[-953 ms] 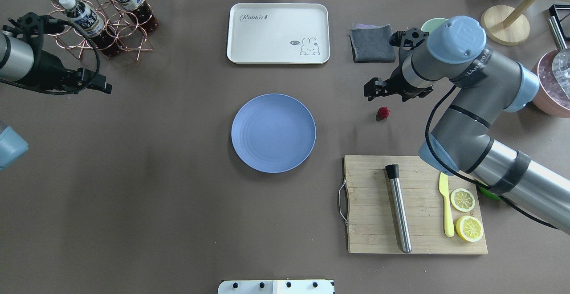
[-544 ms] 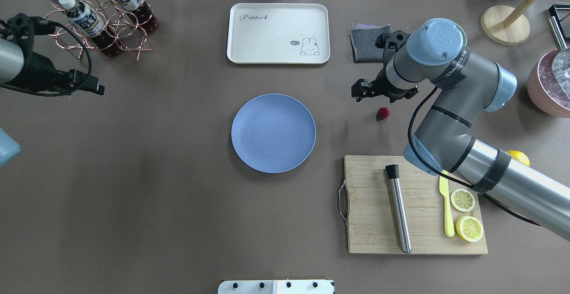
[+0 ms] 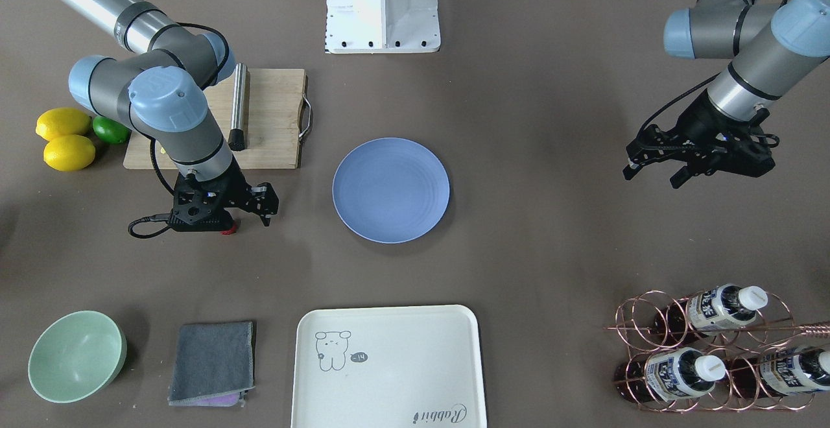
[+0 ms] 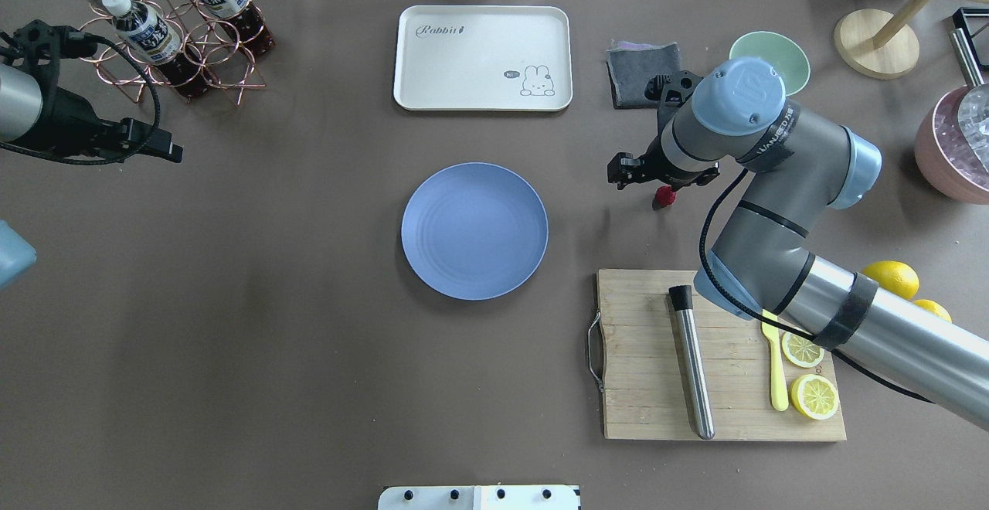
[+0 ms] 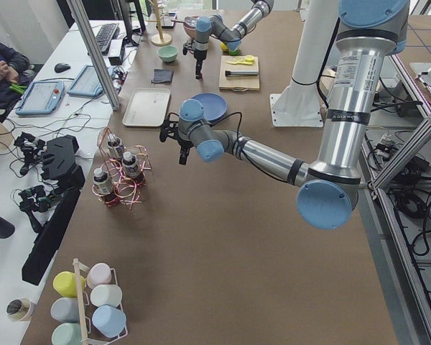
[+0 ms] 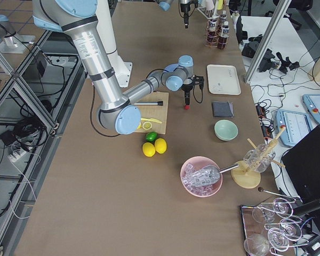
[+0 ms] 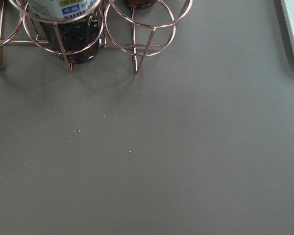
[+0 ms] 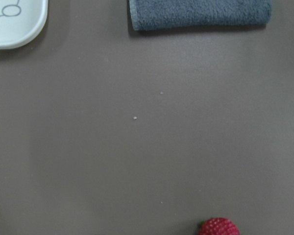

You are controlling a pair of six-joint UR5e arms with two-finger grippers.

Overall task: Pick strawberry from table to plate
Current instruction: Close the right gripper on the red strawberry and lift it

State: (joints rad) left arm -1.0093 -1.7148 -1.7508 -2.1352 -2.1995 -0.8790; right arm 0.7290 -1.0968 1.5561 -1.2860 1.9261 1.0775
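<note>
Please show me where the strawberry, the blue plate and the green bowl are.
strawberry (image 8: 219,228), right wrist view, on its bumpy red top.
blue plate (image 4: 474,230), overhead view, on its bare centre.
green bowl (image 3: 76,355), front-facing view, on its inner hollow.

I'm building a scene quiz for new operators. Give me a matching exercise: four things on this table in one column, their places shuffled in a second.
Things:
1 strawberry
2 plate
3 metal rod
4 grey cloth

Places:
A on the cutting board
B beside the mint bowl
C centre of the table, empty
D on the bare table, right of the plate in the overhead view

Pairs: 1-D; 2-C; 3-A; 4-B
</note>
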